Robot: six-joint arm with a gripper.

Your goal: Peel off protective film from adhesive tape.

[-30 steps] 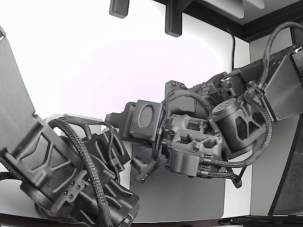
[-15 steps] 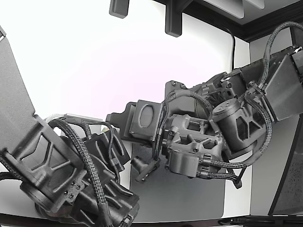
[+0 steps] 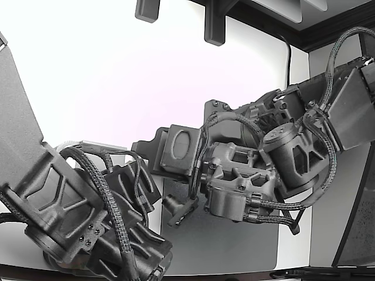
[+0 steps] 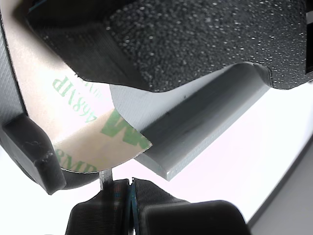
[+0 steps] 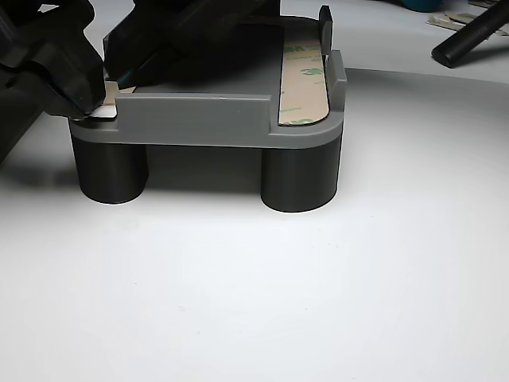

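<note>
In the other view, a grey part (image 5: 207, 115) stands on two black cylinders. One strip of adhesive tape (image 5: 302, 76) under tan, green-printed film lies along its right side. At its left end my gripper (image 5: 102, 89) pinches a tan tab of protective film (image 5: 112, 84). The wrist view shows this film (image 4: 98, 137) curling up off the grey part's edge (image 4: 195, 132), between one black finger (image 4: 195, 44) and the other finger (image 4: 146, 208). In the exterior view the arms hide the part and the film.
Two dark arms crowd the exterior view, one (image 3: 88, 216) at its lower left and one (image 3: 263, 170) reaching in from its right over a grey mat (image 3: 234, 246). The other view shows a white tabletop (image 5: 254, 286) and a black bar (image 5: 469, 36) at the far right.
The arm on the exterior view's right has shifted very slightly down and left. The other arm has stayed put.
</note>
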